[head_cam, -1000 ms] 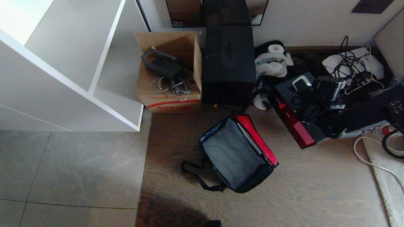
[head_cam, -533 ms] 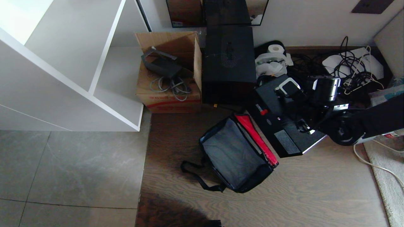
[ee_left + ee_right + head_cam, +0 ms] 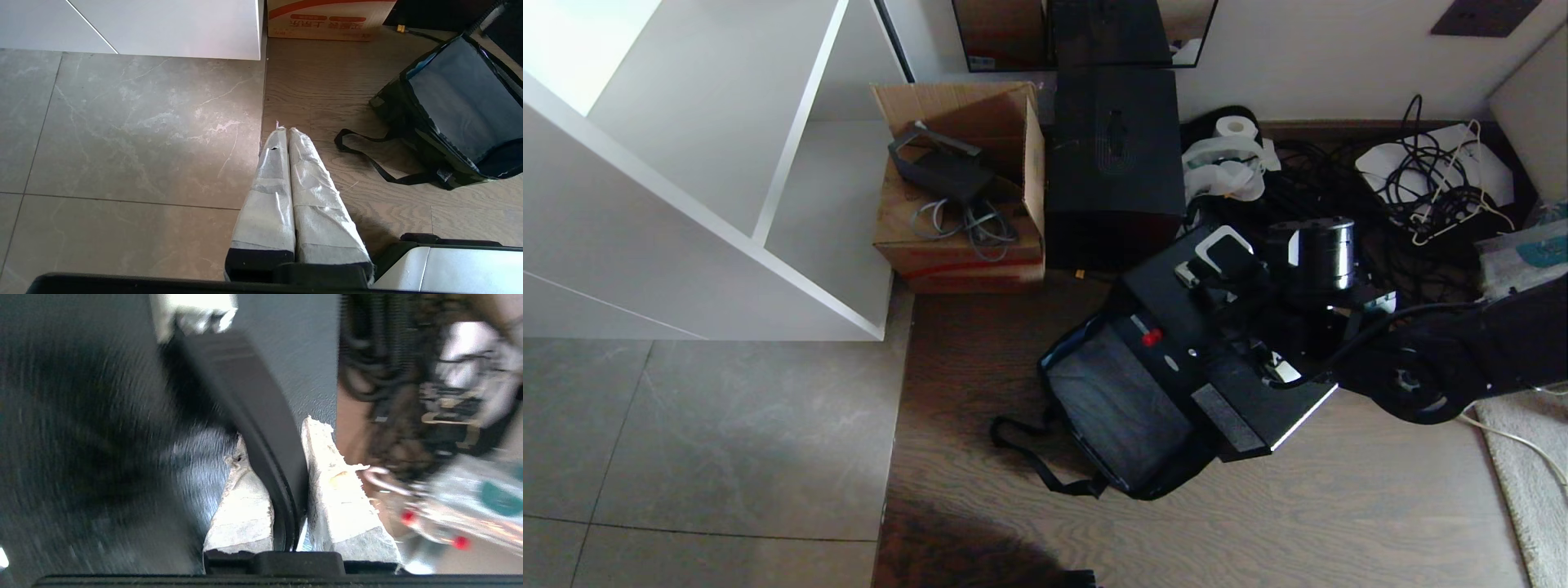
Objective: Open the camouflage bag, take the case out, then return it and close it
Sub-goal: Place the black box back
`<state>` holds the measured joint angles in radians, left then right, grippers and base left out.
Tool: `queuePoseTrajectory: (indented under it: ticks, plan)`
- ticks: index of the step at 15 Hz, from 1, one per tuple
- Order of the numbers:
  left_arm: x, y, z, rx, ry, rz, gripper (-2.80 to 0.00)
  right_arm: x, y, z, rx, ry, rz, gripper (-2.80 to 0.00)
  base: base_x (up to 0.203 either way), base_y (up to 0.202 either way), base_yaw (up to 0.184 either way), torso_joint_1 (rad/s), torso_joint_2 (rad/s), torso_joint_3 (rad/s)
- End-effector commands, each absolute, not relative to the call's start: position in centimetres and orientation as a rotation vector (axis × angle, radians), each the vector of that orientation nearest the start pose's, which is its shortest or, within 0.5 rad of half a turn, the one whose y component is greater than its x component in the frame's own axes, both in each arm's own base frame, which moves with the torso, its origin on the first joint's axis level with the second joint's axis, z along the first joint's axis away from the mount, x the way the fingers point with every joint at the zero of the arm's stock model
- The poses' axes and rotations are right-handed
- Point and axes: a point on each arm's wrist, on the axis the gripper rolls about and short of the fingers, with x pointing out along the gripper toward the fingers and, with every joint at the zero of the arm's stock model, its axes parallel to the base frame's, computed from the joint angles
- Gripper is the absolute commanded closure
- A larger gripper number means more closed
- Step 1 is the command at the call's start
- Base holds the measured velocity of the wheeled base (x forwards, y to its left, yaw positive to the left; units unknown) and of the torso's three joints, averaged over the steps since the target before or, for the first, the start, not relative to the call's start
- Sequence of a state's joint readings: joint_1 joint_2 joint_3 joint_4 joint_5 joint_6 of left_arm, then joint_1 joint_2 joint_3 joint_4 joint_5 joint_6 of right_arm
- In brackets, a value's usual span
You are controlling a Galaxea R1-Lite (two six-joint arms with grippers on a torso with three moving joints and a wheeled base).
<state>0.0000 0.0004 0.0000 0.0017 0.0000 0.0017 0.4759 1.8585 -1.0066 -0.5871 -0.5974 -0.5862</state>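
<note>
The camouflage bag (image 3: 1115,408) lies open on the wood floor, its grey inside showing and its black strap (image 3: 1029,457) trailing to the left. The flat black case (image 3: 1217,359) hangs tilted over the bag's right side and hides the red lid. My right gripper (image 3: 1254,314) is shut on the case's black strap handle (image 3: 253,416), which runs between the taped fingers (image 3: 245,506) of this right gripper (image 3: 274,430). My left gripper (image 3: 283,130) is parked well above the floor, shut and empty, left of the bag (image 3: 461,102).
A brown cardboard carton (image 3: 964,188) and a taller black box (image 3: 1115,163) stand against the wall behind the bag. White shelving (image 3: 727,204) fills the left. Tangled cables (image 3: 1429,188) and loose items crowd the back right. A rug (image 3: 1527,465) borders the right.
My right arm has swung the case leftward from the clutter at the right to above the bag's right side, covering the red lid. The bag and left gripper stayed still.
</note>
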Motion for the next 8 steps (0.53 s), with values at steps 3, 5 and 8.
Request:
queuePoseTrajectory:
  ticks: [3,5,8]
  plan:
    - [-2.3,0.0,7.5,0.002,0.002,0.000,0.00,30.6,17.1,17.5,-0.685,0.273,0.012,0.00,0.000,0.000,0.000,0.000,0.00,0.000]
    - [-2.3,0.0,7.5,0.002,0.001,0.000,0.00,30.6,18.2,16.3,-0.647,0.293,0.036,0.00,0.000,0.000,0.000,0.000,0.00,0.000]
    - [-2.3,0.0,7.6,0.002,0.000,0.000,0.00,30.6,19.5,14.4,-0.594,0.332,0.060,0.00,0.000,0.000,0.000,0.000,0.00,0.000]
